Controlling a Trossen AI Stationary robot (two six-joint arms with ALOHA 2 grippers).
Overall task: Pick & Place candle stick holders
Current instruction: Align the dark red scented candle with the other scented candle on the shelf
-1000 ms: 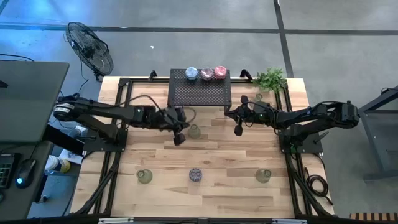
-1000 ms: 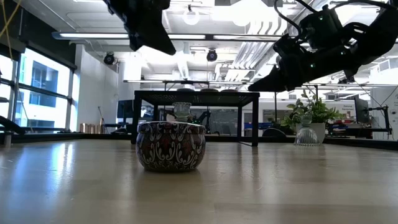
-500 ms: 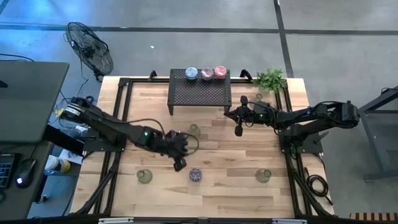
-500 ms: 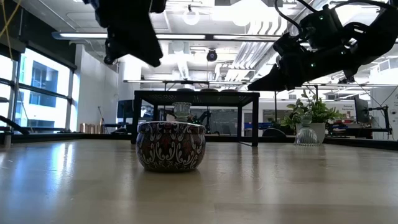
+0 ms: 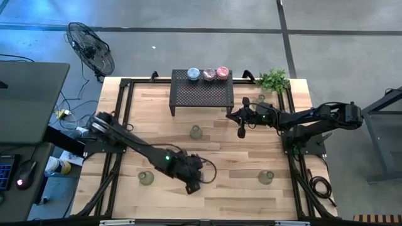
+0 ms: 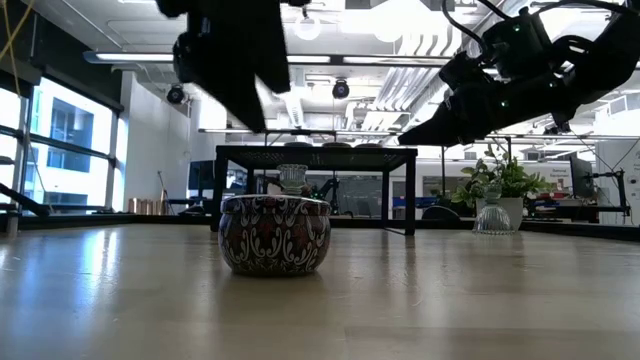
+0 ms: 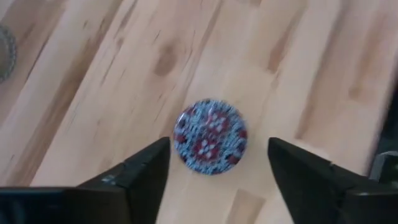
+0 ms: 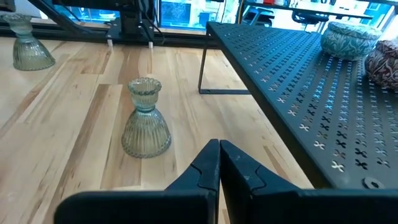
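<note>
Left gripper (image 7: 214,165) hangs straight above the mottled purple-and-red round holder (image 7: 210,136), fingers spread wide, nothing held; the cup sits centred in the gap between them in the wrist view. That holder (image 6: 274,234) stands on bare wood near the table's front edge, middle of the table; in the high view the arm covers it.

Right gripper (image 5: 240,132) waits mid-table just in front of the black mesh metal rack (image 5: 202,94), fingers pressed together and empty. A ribbed clear glass holder (image 8: 145,118) stands on the wood beyond it.

Step in hand looks like the descent onto the purple holder. To do it well:
- drop vertically, keep the cup centred so neither finger clips the rim
- close on the widest part of the wall
- height above the cup is hard to judge from the low view, probably still well clear.

Three holders sit on the rack top already: pale blue (image 5: 193,74), purple (image 5: 208,75), pink (image 5: 222,72).
</note>
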